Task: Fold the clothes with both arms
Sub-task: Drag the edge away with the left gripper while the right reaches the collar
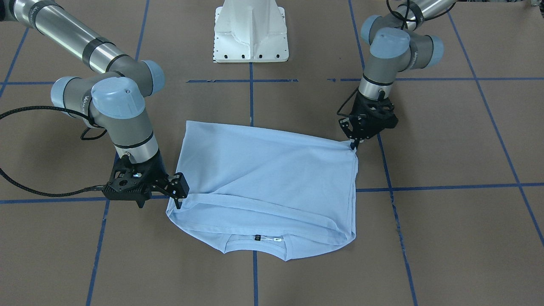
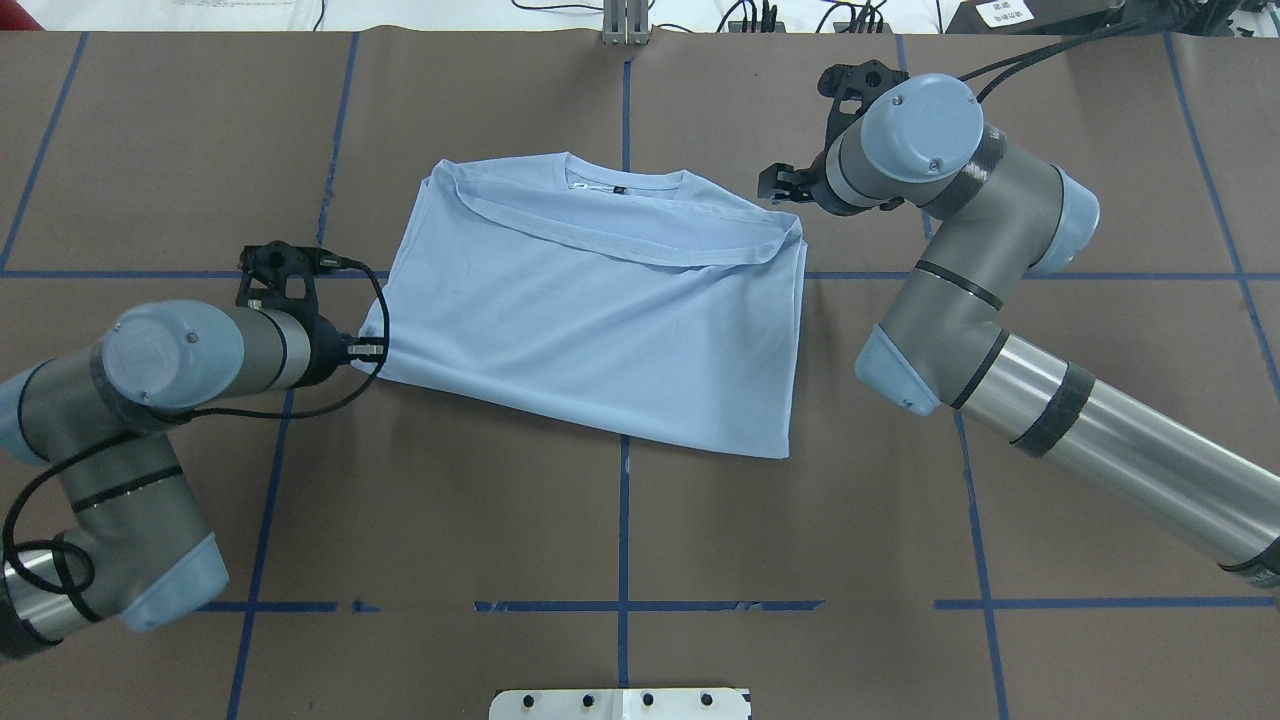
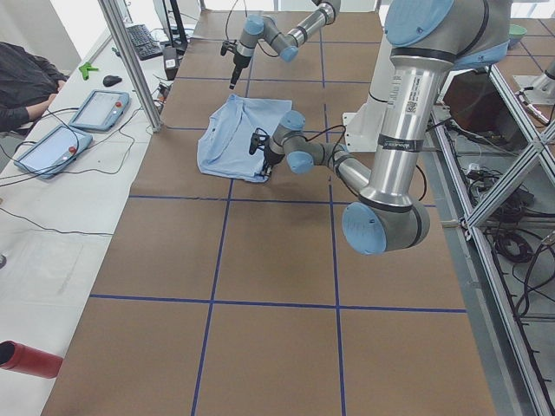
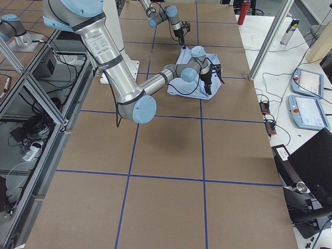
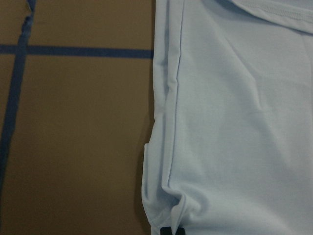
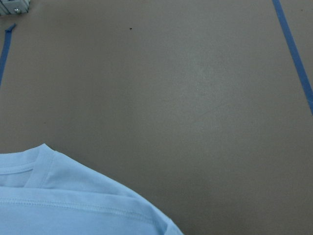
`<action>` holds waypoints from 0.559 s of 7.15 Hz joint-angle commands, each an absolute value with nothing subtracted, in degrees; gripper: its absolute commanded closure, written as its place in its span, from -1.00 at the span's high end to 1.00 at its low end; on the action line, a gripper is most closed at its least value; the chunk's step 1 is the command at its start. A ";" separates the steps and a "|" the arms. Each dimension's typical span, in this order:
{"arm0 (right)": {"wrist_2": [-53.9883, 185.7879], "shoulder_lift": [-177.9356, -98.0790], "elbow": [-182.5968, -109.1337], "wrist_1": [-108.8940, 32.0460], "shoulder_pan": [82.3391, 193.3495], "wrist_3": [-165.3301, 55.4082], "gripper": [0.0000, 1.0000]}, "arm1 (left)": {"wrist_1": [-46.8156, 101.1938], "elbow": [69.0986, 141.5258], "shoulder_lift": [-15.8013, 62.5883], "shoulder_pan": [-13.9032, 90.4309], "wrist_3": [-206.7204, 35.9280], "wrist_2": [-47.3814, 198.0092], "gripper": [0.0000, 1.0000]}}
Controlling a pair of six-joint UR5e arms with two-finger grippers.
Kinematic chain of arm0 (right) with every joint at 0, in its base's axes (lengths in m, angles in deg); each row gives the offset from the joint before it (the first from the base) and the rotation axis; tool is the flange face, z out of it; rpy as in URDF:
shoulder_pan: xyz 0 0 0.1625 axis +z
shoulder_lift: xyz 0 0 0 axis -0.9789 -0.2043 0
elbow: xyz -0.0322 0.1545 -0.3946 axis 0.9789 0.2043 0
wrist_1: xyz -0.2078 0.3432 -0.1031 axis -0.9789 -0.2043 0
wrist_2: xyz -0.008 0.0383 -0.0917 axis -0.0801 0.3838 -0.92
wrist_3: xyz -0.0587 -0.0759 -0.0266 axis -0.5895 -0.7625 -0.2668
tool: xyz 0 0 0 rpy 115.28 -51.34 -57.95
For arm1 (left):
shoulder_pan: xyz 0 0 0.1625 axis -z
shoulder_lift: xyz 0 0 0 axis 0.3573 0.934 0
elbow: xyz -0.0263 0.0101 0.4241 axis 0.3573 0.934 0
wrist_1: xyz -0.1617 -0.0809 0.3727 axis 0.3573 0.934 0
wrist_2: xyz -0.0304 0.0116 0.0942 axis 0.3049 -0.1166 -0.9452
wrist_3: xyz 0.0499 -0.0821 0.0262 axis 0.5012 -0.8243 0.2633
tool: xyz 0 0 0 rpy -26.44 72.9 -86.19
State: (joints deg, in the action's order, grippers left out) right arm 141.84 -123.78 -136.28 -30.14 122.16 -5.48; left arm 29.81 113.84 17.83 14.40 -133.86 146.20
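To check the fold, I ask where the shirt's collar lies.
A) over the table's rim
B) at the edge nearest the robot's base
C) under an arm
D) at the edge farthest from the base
D: the collar sits on the side of the shirt away from the base, flat on the table.
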 commanded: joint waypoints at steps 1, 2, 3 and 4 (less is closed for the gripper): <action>141.84 -123.75 -136.28 -30.14 122.16 -5.37 1.00 | 30.00 104.22 24.23 23.68 -123.87 146.33 -1.00; 141.84 -123.75 -136.28 -30.06 122.16 -5.37 1.00 | 30.78 96.60 28.80 26.24 -123.58 146.24 -1.00; 141.84 -123.83 -136.28 -30.14 122.16 -5.28 1.00 | 30.88 89.91 33.46 28.18 -123.23 146.24 -1.00; 141.84 -124.10 -136.80 -30.14 122.33 -5.37 1.00 | 33.93 82.62 37.68 30.37 -120.96 146.15 -1.00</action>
State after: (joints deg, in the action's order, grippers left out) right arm 141.84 -123.86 -136.40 -30.12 122.22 -5.34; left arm 31.45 91.59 32.17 27.53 -123.08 146.23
